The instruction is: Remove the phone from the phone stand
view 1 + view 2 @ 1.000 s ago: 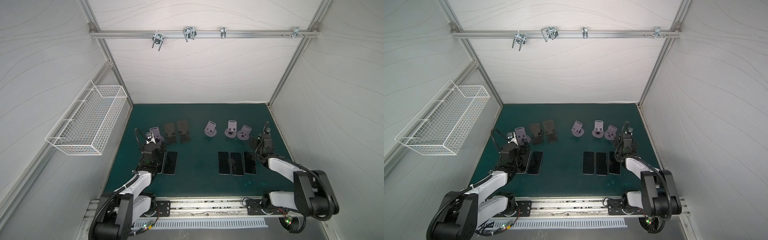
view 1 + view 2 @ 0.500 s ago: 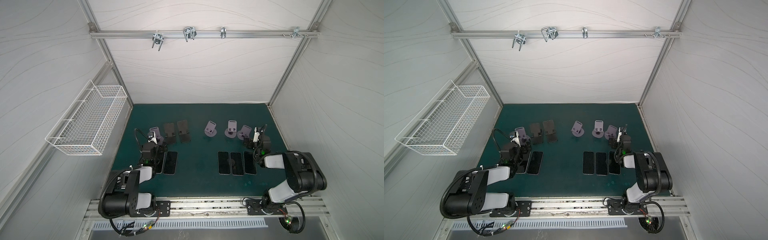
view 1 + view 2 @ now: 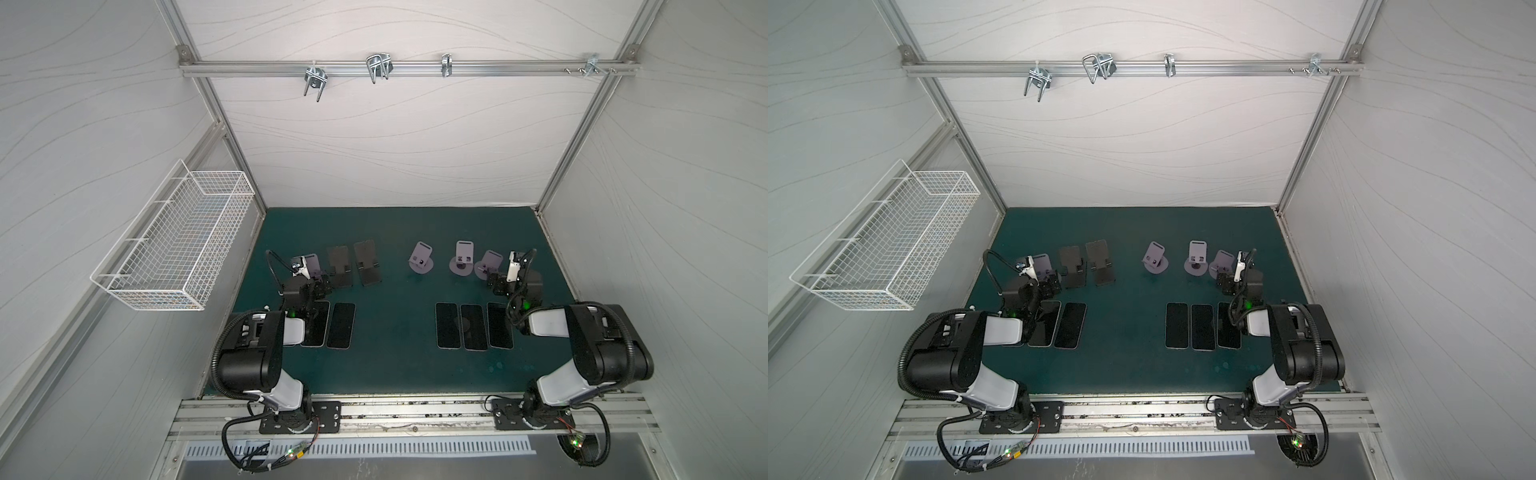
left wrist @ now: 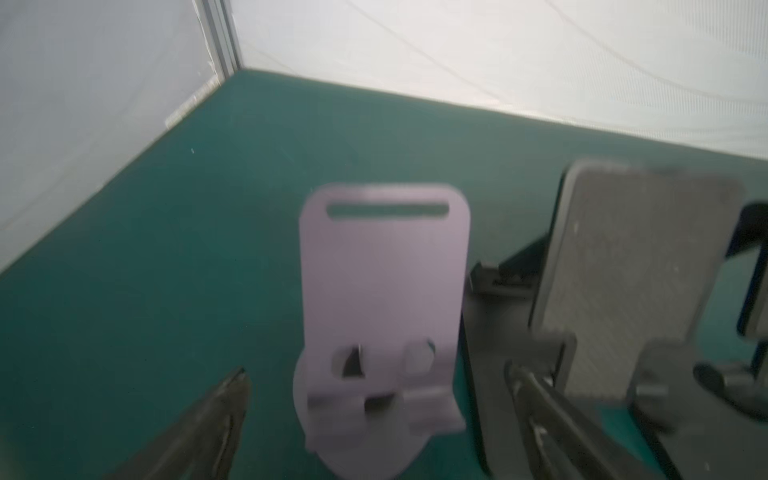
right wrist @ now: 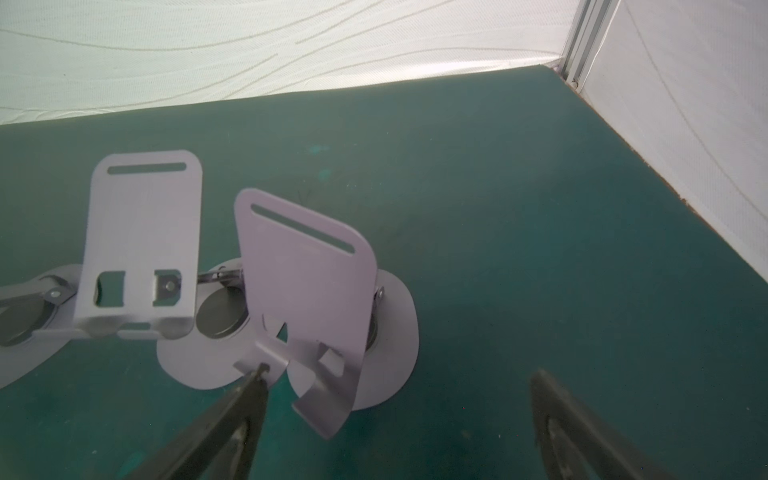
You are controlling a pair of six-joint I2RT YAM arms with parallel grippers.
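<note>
**Green desk [image 3: 395, 374], phones [image 3: 473, 326] lying flat before the stands [image 3: 464, 257]**

Three phones lie side by side by the right arm, and two more [image 3: 1070, 325] show beside the left arm. All are apart from the stands. The left tool [image 4: 376, 374] is spread wide and grips nothing, facing a lilac stand [image 4: 382, 282]. The right tool [image 5: 401, 372] is equally wide and empty, with one fingertip [image 5: 253, 395] at the rightmost stand's [image 5: 307, 282] front lip. Contact is unclear.

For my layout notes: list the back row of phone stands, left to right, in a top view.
leftmost lilac stand → left black stand → right black stand → angled lilac stand → straight-facing lilac stand → rightmost lilac stand
</note>
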